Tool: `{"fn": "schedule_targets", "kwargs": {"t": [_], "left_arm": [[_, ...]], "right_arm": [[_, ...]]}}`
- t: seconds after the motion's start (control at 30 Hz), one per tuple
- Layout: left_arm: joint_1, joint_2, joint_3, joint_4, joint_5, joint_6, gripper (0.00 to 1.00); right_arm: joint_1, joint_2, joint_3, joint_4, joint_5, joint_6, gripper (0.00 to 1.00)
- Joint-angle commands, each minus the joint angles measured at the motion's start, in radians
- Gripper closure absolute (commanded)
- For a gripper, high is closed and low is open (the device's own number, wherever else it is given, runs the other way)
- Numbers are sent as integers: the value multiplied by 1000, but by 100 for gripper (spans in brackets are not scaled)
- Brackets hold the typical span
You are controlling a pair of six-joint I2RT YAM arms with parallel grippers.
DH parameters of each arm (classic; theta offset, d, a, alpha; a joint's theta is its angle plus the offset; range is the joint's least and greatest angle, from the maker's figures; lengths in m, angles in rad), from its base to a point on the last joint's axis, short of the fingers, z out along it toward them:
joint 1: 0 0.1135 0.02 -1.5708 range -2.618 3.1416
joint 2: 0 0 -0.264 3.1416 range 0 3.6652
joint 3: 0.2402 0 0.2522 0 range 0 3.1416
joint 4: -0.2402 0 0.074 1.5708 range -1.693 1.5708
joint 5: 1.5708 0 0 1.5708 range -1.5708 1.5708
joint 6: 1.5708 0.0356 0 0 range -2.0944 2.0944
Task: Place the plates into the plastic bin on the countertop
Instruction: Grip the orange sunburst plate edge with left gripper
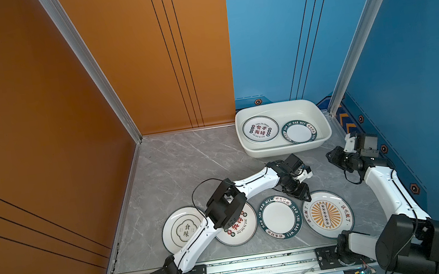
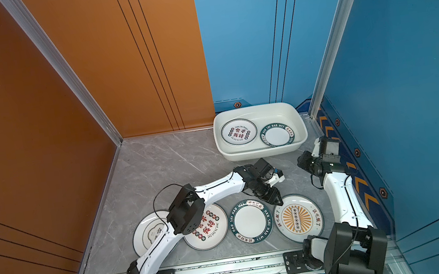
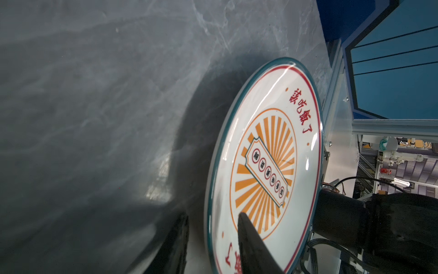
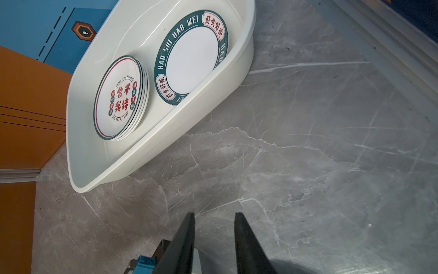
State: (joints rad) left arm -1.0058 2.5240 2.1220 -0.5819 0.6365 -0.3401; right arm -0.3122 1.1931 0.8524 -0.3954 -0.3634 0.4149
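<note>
One grey marbled surface [image 1: 187,162] carries everything. Toward its far right corner sits the white plastic bin [image 1: 281,150], already partly filled. A stack of plates [image 4: 118,99], topped by one with red lettering, lies at one end of the bin. How many are in the stack I cannot tell, though several rims show. A single teal-banded plate [image 4: 192,54] lies beside it. Four plates remain outside the bin, in a row along the near edge of the surface. They are a cloud-motif plate [image 1: 180,230], a red-lettered plate [image 1: 240,232] partly under the left arm, a second teal-banded plate [image 1: 279,217], and the orange sunburst plate [image 1: 327,214] at the right end. I judge the job well begun but not finished, with four plates left to carry. The sunburst plate looks to be the one in hand, because the left pincer [image 1: 306,197] stands at its far rim. In the left wrist view one finger lies over the plate's face and the other sits outside the rim, so the jaws straddle the edge. Whether they have pinched it I cannot tell. The right pincer [image 4: 214,214] hangs near the bin over bare surface, its jaws parted with nothing between them.
</note>
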Motion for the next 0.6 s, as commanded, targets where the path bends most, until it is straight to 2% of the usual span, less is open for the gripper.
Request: {"fn": "schedule_targets", "kwargs": {"t": [0.0,0.23,0.4,0.57], "left_arm": [[-10,24,27,-46,-15,15,64],[-11,33,27,-54,-9,18,72],[-11,32,29,-62,-4,23,84],[-11,33,29,-63,-3,23,88]], "right_arm": [[7,-9,-13,12,7,-11,69],[8,-13,-15,9,11,-11,69],[9,-20,-20,10,12,-11,69],[9,-20,-26,12,11,-11,69]]}}
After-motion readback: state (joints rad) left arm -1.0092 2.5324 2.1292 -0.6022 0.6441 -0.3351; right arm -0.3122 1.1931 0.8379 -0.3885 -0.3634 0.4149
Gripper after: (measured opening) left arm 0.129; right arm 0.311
